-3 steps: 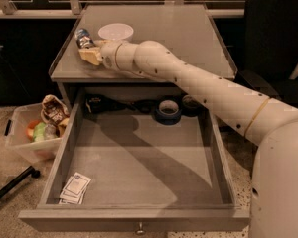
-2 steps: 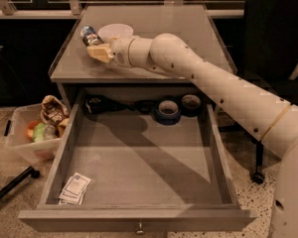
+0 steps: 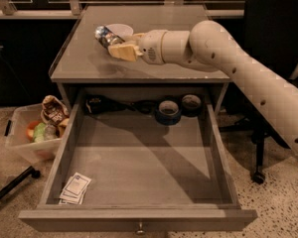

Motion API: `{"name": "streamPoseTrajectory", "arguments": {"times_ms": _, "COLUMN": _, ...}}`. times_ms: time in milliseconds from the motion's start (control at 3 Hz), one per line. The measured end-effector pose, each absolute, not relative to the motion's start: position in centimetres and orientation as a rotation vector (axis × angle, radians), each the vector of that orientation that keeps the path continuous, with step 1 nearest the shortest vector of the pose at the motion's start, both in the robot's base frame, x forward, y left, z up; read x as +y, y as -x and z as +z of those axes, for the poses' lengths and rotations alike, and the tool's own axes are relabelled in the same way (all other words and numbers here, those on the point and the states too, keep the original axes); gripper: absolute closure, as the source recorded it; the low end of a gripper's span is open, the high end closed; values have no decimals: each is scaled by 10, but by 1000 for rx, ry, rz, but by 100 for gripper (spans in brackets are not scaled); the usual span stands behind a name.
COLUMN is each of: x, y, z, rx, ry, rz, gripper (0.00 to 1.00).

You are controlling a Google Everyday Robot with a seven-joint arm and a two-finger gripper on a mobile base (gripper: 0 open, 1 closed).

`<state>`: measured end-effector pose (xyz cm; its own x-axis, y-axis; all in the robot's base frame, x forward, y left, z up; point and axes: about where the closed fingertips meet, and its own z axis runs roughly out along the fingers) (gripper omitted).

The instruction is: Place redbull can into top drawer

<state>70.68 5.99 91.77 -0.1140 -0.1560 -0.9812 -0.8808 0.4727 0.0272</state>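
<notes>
The redbull can (image 3: 105, 34), silver and blue, is tilted in my gripper (image 3: 115, 45) above the left part of the grey cabinet top (image 3: 84, 63). The gripper is shut on the can's lower end, and the arm reaches in from the right. The top drawer (image 3: 139, 167) is pulled wide open below and in front of the gripper. Its flat grey bottom is in full view, with the small metal knob (image 3: 139, 228) on the front panel.
A white bowl (image 3: 122, 29) sits on the cabinet top just behind the can. Two tape rolls (image 3: 168, 111) and a dark object (image 3: 97, 104) lie at the drawer's back, cards (image 3: 75, 188) at its front left. A clear plastic bin (image 3: 27, 143) stands on the floor left, a black chair (image 3: 273, 29) right.
The gripper has closed on the can and lifted it off the cabinet top, tilting it. The arm has shifted slightly up and away from the left edge.
</notes>
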Motion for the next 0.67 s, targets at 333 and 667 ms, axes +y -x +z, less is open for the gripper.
{"name": "streamPoseTrajectory", "arguments": {"times_ms": 333, "x": 26, "y": -684, "z": 923, "rx": 1574, "ry": 991, "rz": 864, "gripper": 100}}
{"name": "streamPoseTrajectory", "arguments": {"times_ms": 667, "x": 3, "y": -665, "z": 926, "rx": 1511, "ry": 1075, "rz": 960, "gripper": 100}}
